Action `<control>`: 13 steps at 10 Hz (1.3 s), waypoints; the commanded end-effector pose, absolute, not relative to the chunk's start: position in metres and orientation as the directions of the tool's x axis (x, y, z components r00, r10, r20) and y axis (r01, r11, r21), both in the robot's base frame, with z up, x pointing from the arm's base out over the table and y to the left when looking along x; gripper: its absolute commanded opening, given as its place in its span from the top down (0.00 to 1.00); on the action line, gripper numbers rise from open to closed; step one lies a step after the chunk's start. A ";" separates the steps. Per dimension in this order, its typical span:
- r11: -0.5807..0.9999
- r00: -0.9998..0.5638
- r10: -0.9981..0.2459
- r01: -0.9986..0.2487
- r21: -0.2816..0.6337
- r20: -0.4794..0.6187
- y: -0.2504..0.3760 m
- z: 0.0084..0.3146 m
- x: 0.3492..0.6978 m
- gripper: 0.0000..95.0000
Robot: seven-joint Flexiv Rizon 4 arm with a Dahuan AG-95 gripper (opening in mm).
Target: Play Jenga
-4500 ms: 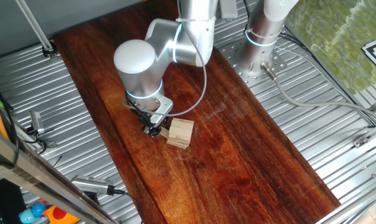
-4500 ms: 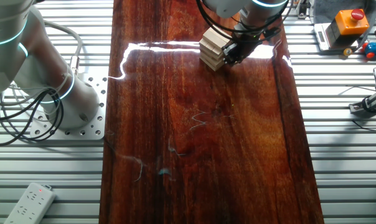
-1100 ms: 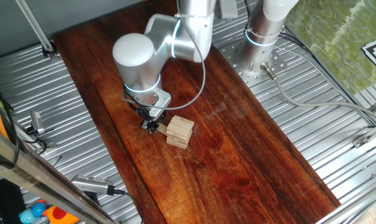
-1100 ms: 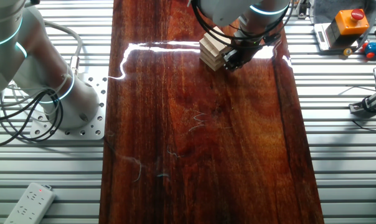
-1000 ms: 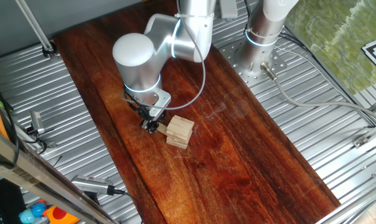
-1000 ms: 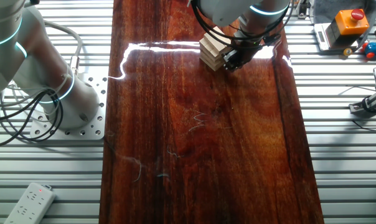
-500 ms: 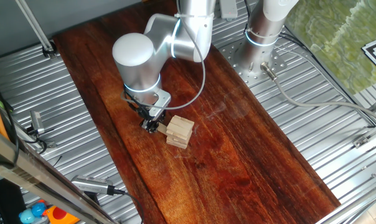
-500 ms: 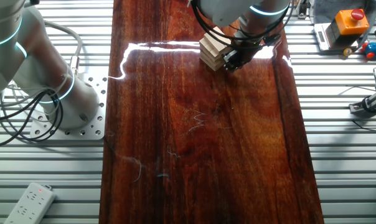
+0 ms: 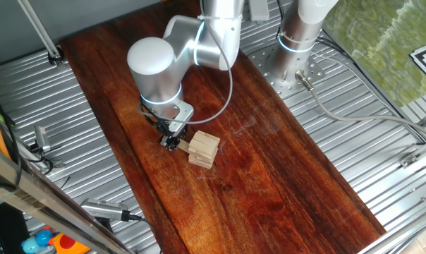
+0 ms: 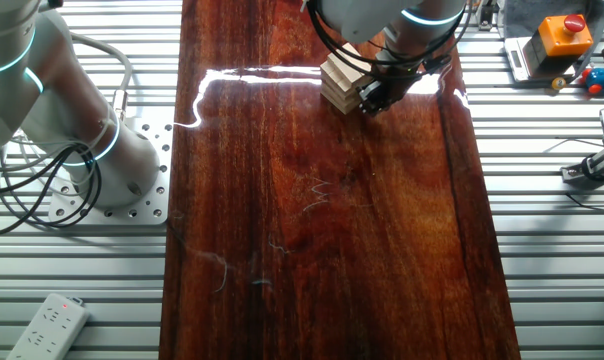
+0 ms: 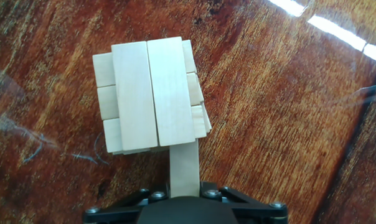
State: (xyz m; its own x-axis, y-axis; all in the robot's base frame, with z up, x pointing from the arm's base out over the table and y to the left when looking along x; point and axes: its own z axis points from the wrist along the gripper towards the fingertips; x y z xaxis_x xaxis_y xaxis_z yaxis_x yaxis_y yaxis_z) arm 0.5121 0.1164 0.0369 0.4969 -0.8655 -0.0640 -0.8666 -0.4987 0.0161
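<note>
One pale tan wooden block (image 11: 185, 163) juts halfway out of the squat Jenga stack (image 11: 149, 93), clamped in the gripper (image 9: 173, 141) near the tabletop (image 10: 332, 250) edge. Next, I judge, comes a straight, level pull.

My fingers (image 9: 173, 142) down low on the dark wooden counter (image 9: 269, 176), tips right at the side of the squat Jenga stack (image 9: 203, 149), my silver wrist above them, grip closed on the jutting block, ribbed metal plating (image 9: 79, 141) either side
</note>
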 end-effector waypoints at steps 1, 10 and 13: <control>-0.497 0.495 -0.867 -0.868 0.016 -0.062 0.115 0.037 0.512 1.00; -0.480 0.479 -0.876 -0.877 0.011 -0.050 0.113 0.038 0.512 1.00; -0.453 0.452 -0.891 -0.892 0.012 -0.043 0.113 0.038 0.512 1.00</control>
State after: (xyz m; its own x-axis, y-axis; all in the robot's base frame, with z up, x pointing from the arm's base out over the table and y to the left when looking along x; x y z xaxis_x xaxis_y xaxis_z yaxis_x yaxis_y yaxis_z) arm 0.5107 0.1128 0.0384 0.4506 -0.8917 -0.0435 -0.8922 -0.4515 0.0141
